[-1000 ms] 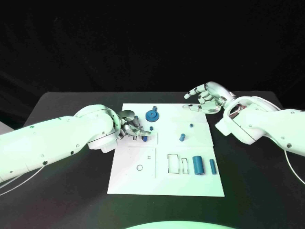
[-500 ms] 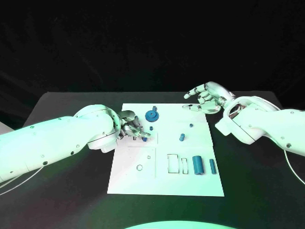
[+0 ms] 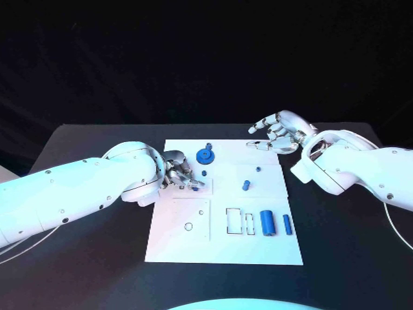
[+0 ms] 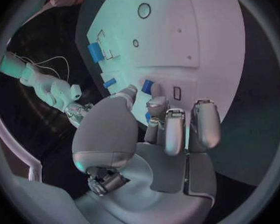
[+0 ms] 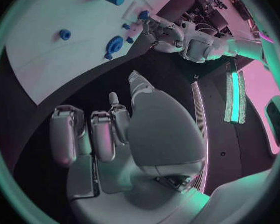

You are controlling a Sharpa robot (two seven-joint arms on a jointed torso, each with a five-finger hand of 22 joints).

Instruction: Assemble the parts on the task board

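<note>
Two bulky, glossy white arms dotted with small dark screws end in a silver jointed left hand (image 3: pixel 181 172) and right hand (image 3: pixel 279 132); thin pale cables trail beside both.

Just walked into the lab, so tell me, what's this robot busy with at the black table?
It is assembling small blue parts on the white task board. The left hand is down over the board's left side, its fingers around a small blue piece; whether it grips the piece is unclear. The right hand hovers with its fingers apart beyond the board's far right corner, holding nothing. A round blue gear-like part and two blue cylinders lie on the board.
</note>
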